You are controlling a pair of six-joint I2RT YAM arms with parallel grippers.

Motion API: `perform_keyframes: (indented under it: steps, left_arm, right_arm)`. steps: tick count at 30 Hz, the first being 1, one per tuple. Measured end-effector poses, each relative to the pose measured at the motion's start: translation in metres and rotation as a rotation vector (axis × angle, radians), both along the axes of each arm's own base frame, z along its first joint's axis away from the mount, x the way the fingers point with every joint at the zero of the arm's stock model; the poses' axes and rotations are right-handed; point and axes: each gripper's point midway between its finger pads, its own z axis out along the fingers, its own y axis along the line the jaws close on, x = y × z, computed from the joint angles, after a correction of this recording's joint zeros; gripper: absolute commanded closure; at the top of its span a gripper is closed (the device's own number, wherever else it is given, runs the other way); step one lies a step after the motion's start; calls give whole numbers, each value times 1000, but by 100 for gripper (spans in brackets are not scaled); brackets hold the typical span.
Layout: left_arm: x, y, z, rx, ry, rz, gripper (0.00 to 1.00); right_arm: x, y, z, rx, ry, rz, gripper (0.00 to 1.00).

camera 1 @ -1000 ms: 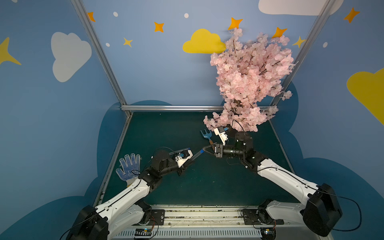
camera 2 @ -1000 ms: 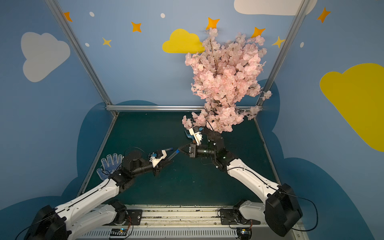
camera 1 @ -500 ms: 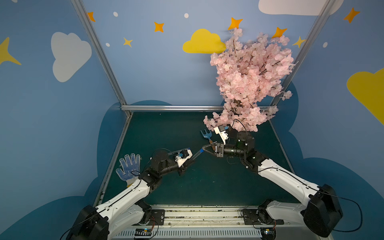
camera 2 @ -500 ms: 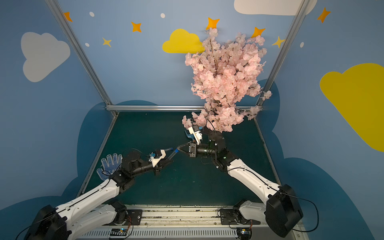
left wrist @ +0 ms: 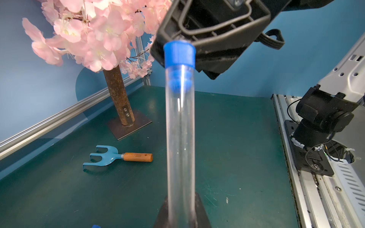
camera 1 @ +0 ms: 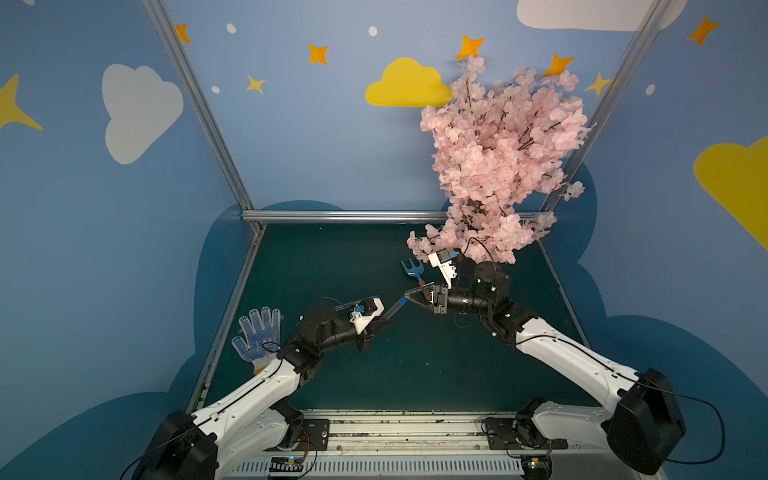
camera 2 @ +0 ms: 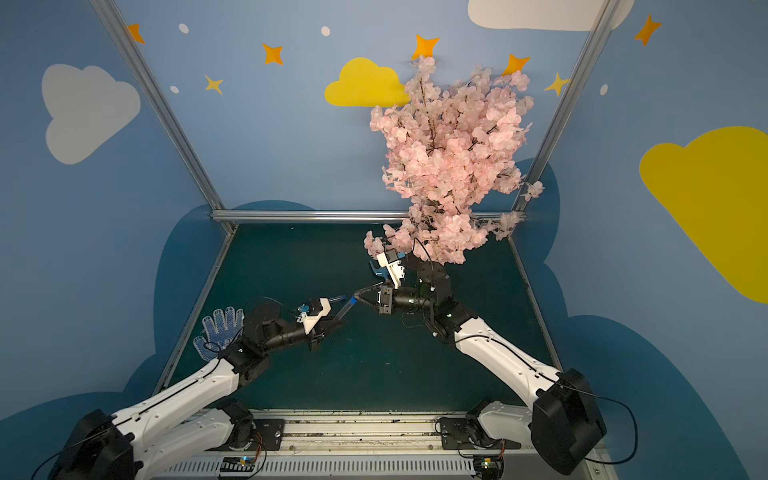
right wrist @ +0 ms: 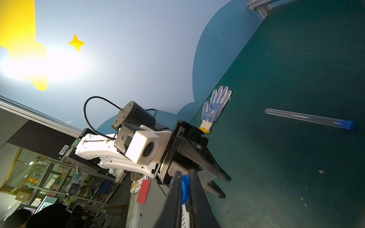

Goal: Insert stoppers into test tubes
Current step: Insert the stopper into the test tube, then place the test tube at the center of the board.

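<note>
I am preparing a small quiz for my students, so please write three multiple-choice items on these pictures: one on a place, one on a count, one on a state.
1. Where does the garden fork lie? A. flat on the table beside the trunk; B. hung on a branch; C. leaning on the wall.
2. How many test tubes are in view? A. one; B. two; C. four.
3. The tube lying on the table is: A. open-mouthed; B. closed by a blue stopper; C. broken in two.
Answers: 1 A, the left wrist view shows it flat beside the trunk. 2 B, a held tube in the left gripper, plus the lying one. 3 B, blue fills its mouth in the right wrist view.
</note>
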Motion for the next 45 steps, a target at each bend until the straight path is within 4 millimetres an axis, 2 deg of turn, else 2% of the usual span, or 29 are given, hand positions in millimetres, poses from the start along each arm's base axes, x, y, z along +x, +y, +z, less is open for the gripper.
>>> perform_keyframes:
  steps: [6, 11, 16, 20, 23, 29, 31, 35, 38, 42, 45]
  left_arm:
    - [-1, 0, -3, 8, 9, 2, 98]
    - [-2, 3, -14, 92, -3, 4, 98]
    - [-3, 0, -14, 187, -73, -25, 98]
    - [-1, -7, -14, 247, -126, -59, 98]
    - [8, -7, -23, 313, -130, -48, 98]
    - [18, 2, -63, 504, -53, -47, 98]
    - [20, 6, -74, 568, -29, -49, 98]
    - [24, 16, -97, 708, 19, -67, 98]
    - [26, 23, -122, 814, 66, -96, 98]
    - [26, 38, -161, 947, 153, -129, 98]
    - [28, 45, -183, 1009, 199, -139, 97]
  right_arm:
    - [1, 0, -1, -3, -3, 1, 89]
    - [-4, -4, -6, -62, 14, -2, 85]
    - [-11, -24, -12, -150, 37, -39, 66]
    - [-16, -43, -16, -197, 60, -69, 60]
    - [-19, -56, -17, -216, 77, -88, 57]
    - [-22, -77, 2, -180, 38, -133, 58]
    - [-23, -82, 1, -181, 29, -150, 59]
    - [-24, -88, -19, -221, 53, -174, 59]
    - [-25, -91, -33, -255, 75, -180, 59]
    - [-26, -92, -38, -272, 77, -182, 59]
    - [-26, -93, -41, -277, 74, -180, 59]
